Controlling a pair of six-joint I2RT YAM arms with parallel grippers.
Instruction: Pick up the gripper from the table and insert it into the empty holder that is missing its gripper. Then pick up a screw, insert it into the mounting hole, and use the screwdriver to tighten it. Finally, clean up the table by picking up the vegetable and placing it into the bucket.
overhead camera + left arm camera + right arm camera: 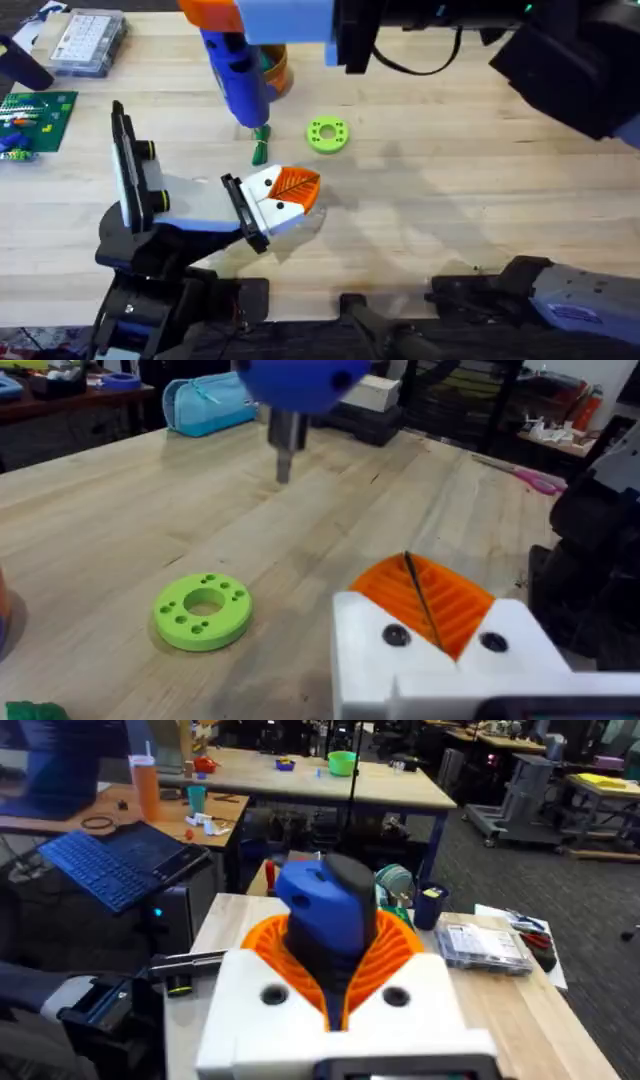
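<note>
Left arm reaches in from lower left of the overhead frame, forearm low over the table, wrist pointing right. Left end effector [300, 190] sits near frame centre, white body with orange ribbed pads; in the left wrist view the pads [455, 605] are pressed together with nothing between them. Right arm is raised close under the camera, large and blurred along the top edge. Right end effector [335, 960] is clamped around the blue screwdriver [238, 75], which hangs bit-down at upper centre of the overhead frame.
</note>
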